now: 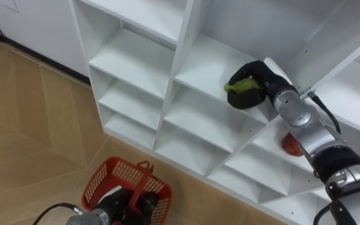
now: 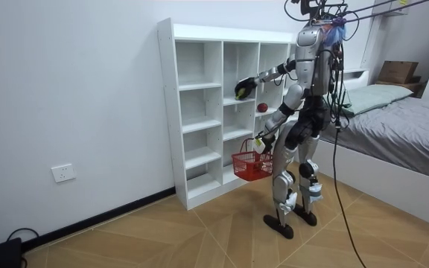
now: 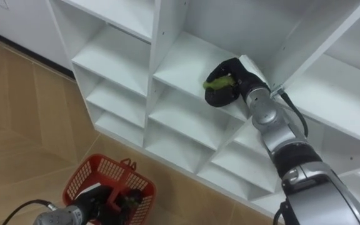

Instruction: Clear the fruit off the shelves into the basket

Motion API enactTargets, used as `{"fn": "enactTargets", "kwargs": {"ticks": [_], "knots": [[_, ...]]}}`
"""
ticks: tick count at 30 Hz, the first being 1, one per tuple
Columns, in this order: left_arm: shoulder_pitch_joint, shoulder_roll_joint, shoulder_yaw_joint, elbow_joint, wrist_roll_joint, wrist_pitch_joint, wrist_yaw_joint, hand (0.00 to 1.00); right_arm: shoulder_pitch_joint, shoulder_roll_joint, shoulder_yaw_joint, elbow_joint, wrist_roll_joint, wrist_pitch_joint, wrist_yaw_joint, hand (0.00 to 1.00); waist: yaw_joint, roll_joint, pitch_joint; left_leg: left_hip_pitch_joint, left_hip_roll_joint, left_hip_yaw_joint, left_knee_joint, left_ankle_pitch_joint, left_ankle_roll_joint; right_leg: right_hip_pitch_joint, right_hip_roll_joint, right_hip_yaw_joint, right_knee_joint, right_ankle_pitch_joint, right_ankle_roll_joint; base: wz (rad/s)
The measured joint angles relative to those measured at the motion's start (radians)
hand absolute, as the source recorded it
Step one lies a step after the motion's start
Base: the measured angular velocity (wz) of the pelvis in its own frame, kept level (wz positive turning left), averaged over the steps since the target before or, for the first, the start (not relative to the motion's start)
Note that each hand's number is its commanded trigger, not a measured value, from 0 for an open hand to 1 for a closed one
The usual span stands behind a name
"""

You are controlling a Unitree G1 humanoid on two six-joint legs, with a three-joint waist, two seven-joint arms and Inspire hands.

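Observation:
My right hand (image 1: 255, 81) reaches into a middle cell of the white closet (image 1: 186, 56), just above its shelf. Its fingers are curled round a green fruit (image 1: 241, 85). In the room view the green fruit (image 2: 240, 91) sits at the front edge of that cell. A red fruit (image 1: 290, 145) lies on the shelf one cell lower and to the right, partly hidden behind my right forearm. My left hand (image 1: 114, 205) shows at the bottom, shut on the handle of a red plastic basket (image 1: 105, 175) that hangs below the shelves.
I stand close in front of the closet on a wooden floor (image 1: 24, 125). The cells to the left and below are bare. A bed (image 2: 401, 119) stands behind me at the room view's right.

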Motion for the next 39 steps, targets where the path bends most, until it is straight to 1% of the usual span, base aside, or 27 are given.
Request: {"fn": "enactTargets", "kwargs": {"ticks": [7, 15, 21, 23, 24, 26, 28, 29, 31, 33, 34, 35, 37, 38, 39], "knots": [[0.0, 0.0, -0.001, 0.0, 0.0, 0.0, -0.001, 1.0, 0.0, 0.0, 0.003, 0.002, -0.001, 0.01, 0.012, 1.0, 0.001, 0.0, -0.0001, 0.0, 0.0, 0.0, 0.001, 0.0, 0.0, 0.0, 0.0, 0.0, 0.0, 0.0, 0.0, 0.0], [0.0, 0.0, -0.001, 0.0, 0.0, 0.0, -0.003, 1.0, 0.0, 0.0, 0.008, -0.001, 0.007, 0.013, 0.01, 1.0, 0.003, -0.001, -0.001, 0.0, 0.0, 0.001, 0.001, 0.0, 0.0, 0.0, 0.0, 0.002, 0.0, 0.0, 0.0, 0.0], [-0.003, -0.002, 0.005, 0.0, -0.002, 0.0, -0.008, 1.0, 0.009, 0.0, 0.008, -0.009, 0.039, 0.02, 0.005, 1.0, 0.019, -0.001, -0.001, 0.004, 0.003, 0.006, 0.0, 0.0, 0.0, 0.001, 0.002, 0.014, -0.002, 0.0, 0.0, -0.02], [-0.003, -0.004, 0.004, 0.001, -0.007, 0.0, -0.008, 1.0, 0.02, 0.001, 0.009, -0.02, 0.045, 0.018, 0.007, 1.0, 0.019, 0.001, -0.0004, 0.008, 0.002, 0.007, -0.001, 0.0, 0.0, 0.005, 0.002, 0.015, -0.003, 0.0, 0.0, 0.0], [-0.004, -0.004, 0.004, 0.001, -0.01, 0.0, -0.006, 1.0, 0.032, 0.001, 0.01, -0.031, 0.05, 0.01, 0.008, 1.0, 0.018, 0.002, -0.0004, 0.008, 0.002, 0.008, -0.001, 0.0, 0.0, 0.006, 0.002, 0.015, -0.002, 0.0, 0.0, 0.0], [-0.004, -0.005, 0.003, 0.001, -0.01, 0.0, -0.001, 1.0, 0.054, 0.004, 0.007, -0.075, 0.055, 0.011, 0.007, 1.0, 0.016, 0.008, -0.0003, 0.008, 0.004, 0.012, -0.001, 0.0, 0.0, 0.003, 0.002, 0.015, -0.002, 0.0, 0.0, -0.05], [-0.004, -0.011, 0.004, 0.001, -0.009, 0.0, 0.003, 1.0, 0.09, 0.009, 0.004, -0.135, 0.055, 0.011, 0.006, 1.0, 0.003, 0.026, -0.0048, 0.003, 0.005, 0.014, 0.002, 0.0, 0.0, -0.003, 0.002, 0.016, -0.002, 0.004, 0.001, -0.05], [-0.004, -0.013, 0.004, 0.001, -0.009, 0.0, 0.004, 1.0, 0.097, 0.014, 0.003, -0.14, 0.056, 0.007, 0.006, 1.0, -0.001, 0.032, -0.0072, 0.002, 0.005, 0.016, 0.002, 0.0, 0.0, -0.004, 0.002, 0.017, -0.002, 0.004, 0.001, -0.07], [-0.007, -0.026, 0.005, 0.001, -0.01, 0.0, 0.006, 1.0, 0.124, 0.033, 0.002, -0.166, 0.058, -0.004, 0.003, 1.0, -0.011, 0.056, -0.0206, 0.003, 0.006, 0.026, -0.001, 0.001, 0.002, -0.01, 0.002, 0.034, -0.002, 0.007, 0.001, -0.15], [-0.008, -0.041, 0.014, 0.001, -0.013, -0.001, 0.008, 1.0, 0.159, 0.043, 0.002, -0.198, 0.06, -0.007, 0.002, 1.0, -0.012, 0.068, -0.0262, 0.014, 0.006, 0.034, -0.014, 0.004, 0.004, -0.012, 0.001, 0.052, 0.001, 0.007, 0.002, -0.19], [-0.009, -0.042, 0.015, 0.001, -0.02, -0.003, 0.01, 1.0, 0.187, 0.054, 0.001, -0.227, 0.059, -0.009, -0.001, 1.0, -0.027, 0.074, -0.0282, 0.015, 0.006, 0.035, -0.016, 0.004, 0.004, -0.012, 0.0, 0.053, 0.001, 0.007, 0.002, -0.11], [-0.01, -0.044, 0.015, 0.001, -0.031, -0.004, 0.012, 1.0, 0.2, 0.061, -0.002, -0.242, 0.059, -0.015, -0.003, 1.0, -0.037, 0.076, -0.0274, 0.016, 0.006, 0.036, -0.016, 0.004, 0.004, -0.012, 0.0, 0.054, 0.002, 0.007, 0.002, -0.07], [-0.008, -0.049, 0.011, 0.001, -0.05, -0.008, 0.023, 1.0, 0.258, 0.066, 0.003, -0.309, 0.059, -0.033, 0.016, 1.0, -0.065, 0.081, -0.0247, 0.021, 0.008, 0.047, -0.021, 0.004, 0.005, -0.014, -0.002, 0.059, 0.008, 0.007, 0.002, -0.1], [-0.007, -0.051, 0.011, 0.001, -0.051, -0.01, 0.024, 1.0, 0.269, 0.068, 0.007, -0.315, 0.059, -0.033, 0.023, 1.0, -0.067, 0.083, -0.0234, 0.023, 0.008, 0.049, -0.022, 0.004, 0.005, -0.015, -0.003, 0.06, 0.011, 0.007, 0.003, -0.11], [-0.01, -0.06, 0.012, 0.001, -0.051, -0.014, 0.025, 1.0, 0.295, 0.073, 0.009, -0.324, 0.059, -0.028, 0.036, 1.0, -0.073, 0.087, -0.0206, 0.024, 0.009, 0.056, -0.022, 0.003, 0.005, -0.017, -0.003, 0.069, 0.013, 0.007, 0.003, -0.19]]}}
